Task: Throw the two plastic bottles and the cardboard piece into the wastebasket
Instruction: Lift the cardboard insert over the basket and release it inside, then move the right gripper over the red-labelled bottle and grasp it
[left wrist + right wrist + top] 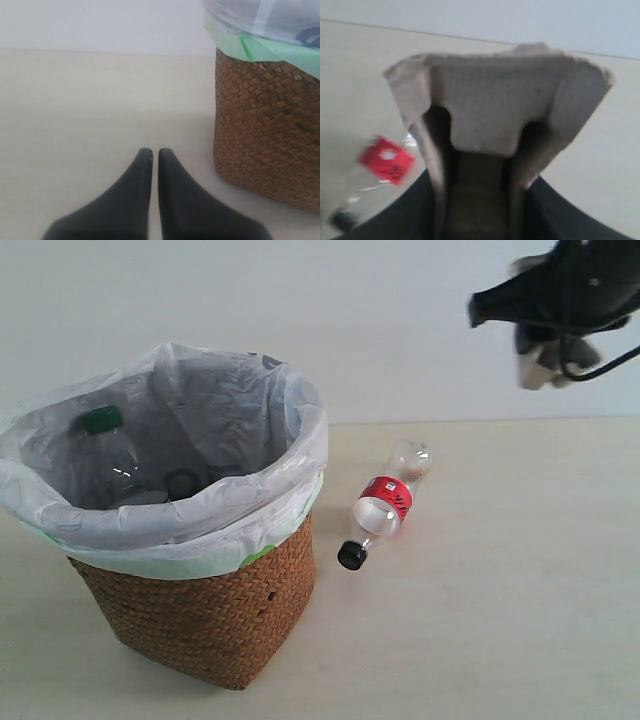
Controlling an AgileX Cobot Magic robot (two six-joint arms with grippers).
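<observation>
Right jaws are clamping the cardboard piece (495,100) from both sides at its lower part. Left jaws are sitting all but closed, with only a thin slit between the tips and nothing in them.

Cardboard piece: beige, rough moulded pulp with a fibrous surface. A raised central block is standing between two dark notches, and the side walls are flaring outward toward ragged corners. The right arm (560,300) is carrying it high above the table (520,620), over the right side near the far edge, well apart from the wastebasket (210,610).

Wastebasket: brown woven wicker, sitting on the left part of the table. A translucent white bag (230,410) with a pale green rim is folding over its edge. The larger bottle (105,465) is standing inside it, its green cap (101,420) showing below the rim.

The smaller bottle (385,505) is lying on its side just right of the wastebasket. It is clear, with a red label, and its black cap (351,555) is pointing away from the far edge.

View differences:
- Only the exterior view is showing the inside of the wastebasket and both bottles.
- In that view the cardboard is showing only as a pale blur under the arm, while the right wrist view is giving its shape and the grip on it.
- The right wrist view is catching the smaller bottle blurred at the lower left, with its red label and black cap showing.
- The left wrist view alone is showing the left jaws, which are held well above bare table beside the wicker wall.
</observation>
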